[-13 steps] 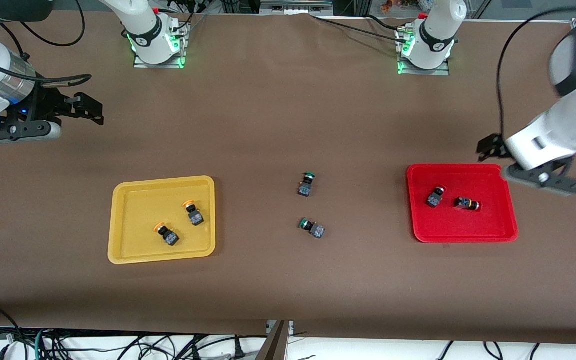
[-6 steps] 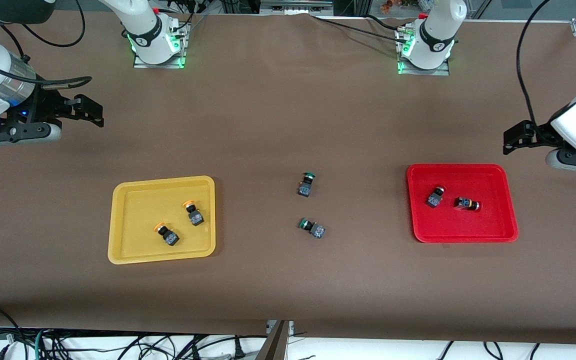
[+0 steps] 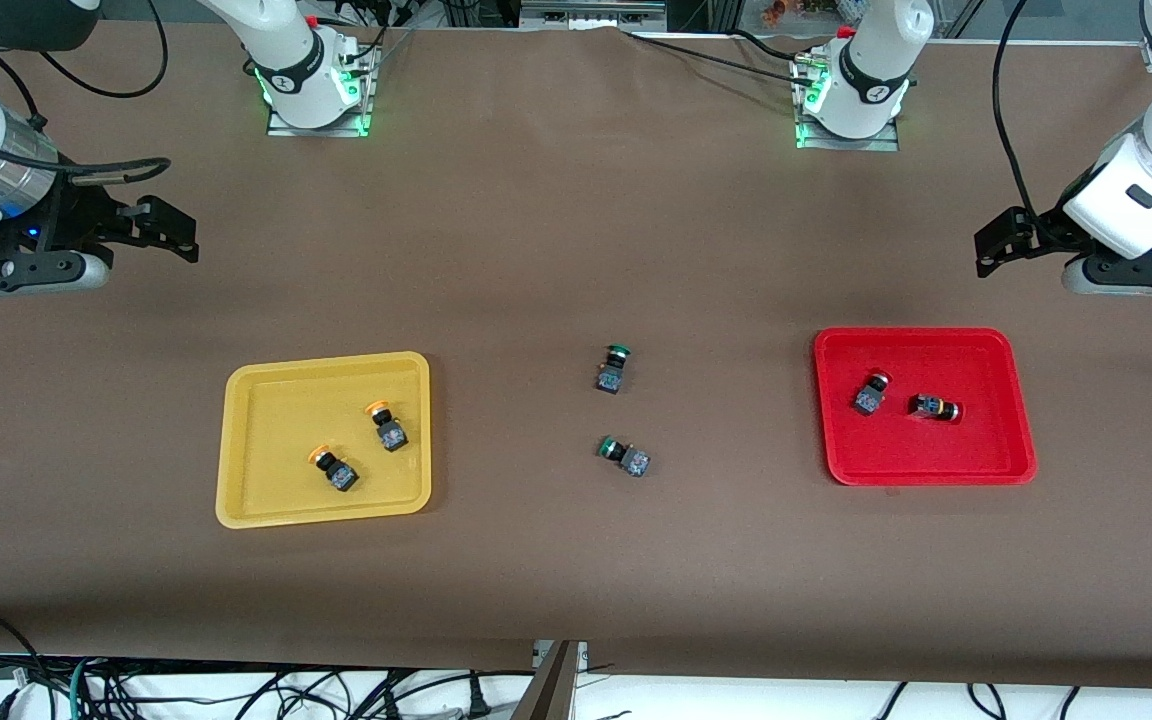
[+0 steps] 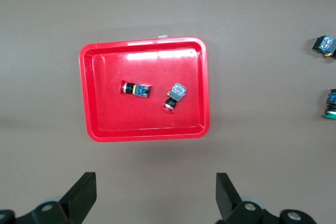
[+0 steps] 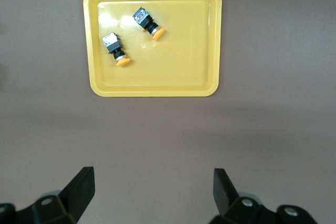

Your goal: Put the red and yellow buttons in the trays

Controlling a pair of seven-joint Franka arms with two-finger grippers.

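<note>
Two yellow-capped buttons [image 3: 387,425] [image 3: 333,468] lie in the yellow tray [image 3: 236,500], also in the right wrist view [image 5: 147,22] [image 5: 114,48] [image 5: 157,85]. Two red-capped buttons [image 3: 870,393] [image 3: 936,407] lie in the red tray [image 3: 926,470], also in the left wrist view [image 4: 174,96] [image 4: 135,89] [image 4: 147,132]. My left gripper [image 3: 998,243] [image 4: 155,192] is open and empty, up over bare table by the red tray. My right gripper [image 3: 168,227] [image 5: 152,187] is open and empty, up over bare table by the yellow tray.
Two green-capped buttons [image 3: 614,368] [image 3: 624,455] lie on the brown table between the trays; they also show at the edge of the left wrist view [image 4: 324,44] [image 4: 331,103]. The arm bases [image 3: 311,80] [image 3: 851,90] stand at the table's back edge.
The left arm has swung up and away from over the red tray's corner toward the table's end. The right gripper has drifted slightly outward. Buttons and trays have not moved.
</note>
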